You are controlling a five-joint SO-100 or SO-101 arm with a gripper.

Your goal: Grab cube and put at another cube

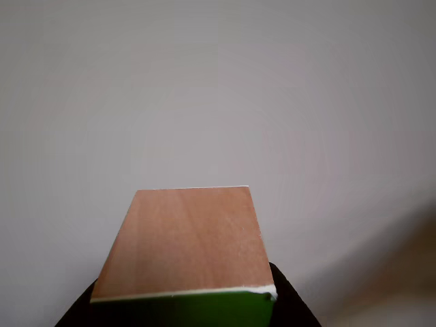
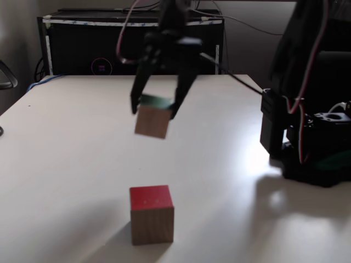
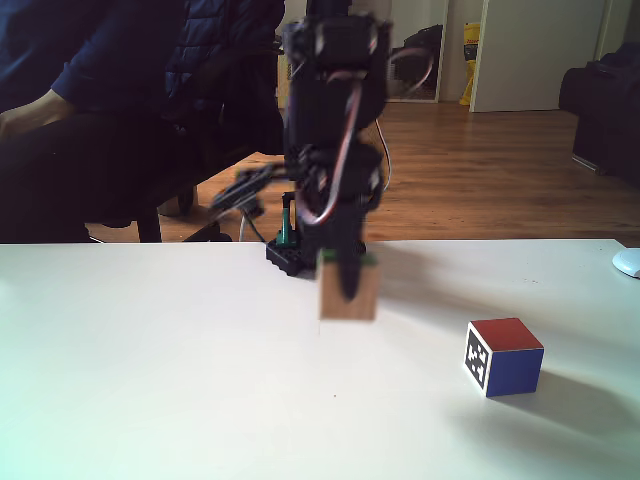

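Wooden cube with a green face (image 2: 152, 121) hangs clamped in the black gripper (image 2: 154, 107) above mid-table; released early, it would land on open table, away from the red marker cube (image 2: 151, 213).

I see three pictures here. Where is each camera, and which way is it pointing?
Other view: rides close on the gripper, looking along the held cube toward the pale table; dark gripper parts show at the bottom corners.
A fixed view: stands low at one table edge, facing the gripper, with the red-topped cube nearest.
Another fixed view: stands low at a different table side, facing the arm; a seated person is behind.
Both fixed views share the lifted cube and the other cube.
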